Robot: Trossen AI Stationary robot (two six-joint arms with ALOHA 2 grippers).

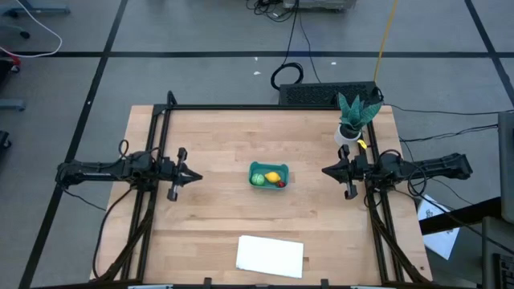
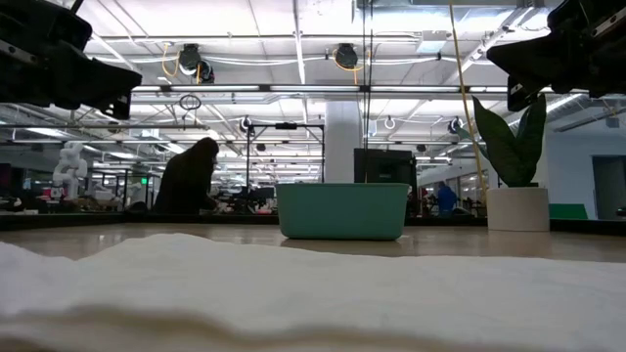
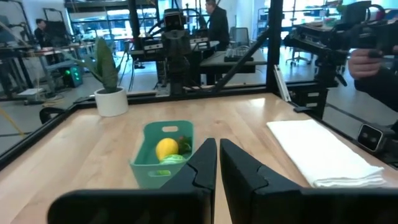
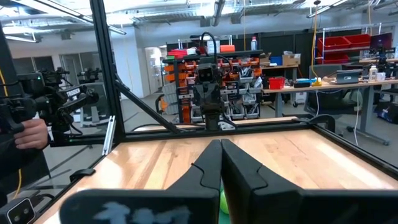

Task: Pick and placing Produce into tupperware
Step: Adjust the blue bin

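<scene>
The teal tupperware (image 1: 267, 176) stands at the table's middle; in the left wrist view the tub (image 3: 163, 154) holds the yellow lemon piece (image 3: 166, 149), the light-green ball (image 1: 258, 180) and the red piece (image 1: 280, 185). The low view shows only the tub's wall (image 2: 341, 211). My left gripper (image 1: 197, 176) hangs shut above the table's left side, pointing level at the tub, well short of it. My right gripper (image 1: 325, 170) hangs shut above the right side, facing the tub, with nothing in its fingers.
A white folded sheet (image 1: 271, 256) lies near the table's front edge. A potted plant (image 1: 353, 120) in a white pot stands at the far right corner, close to my right arm. A black frame (image 1: 241, 107) borders the table. People show in the room beyond.
</scene>
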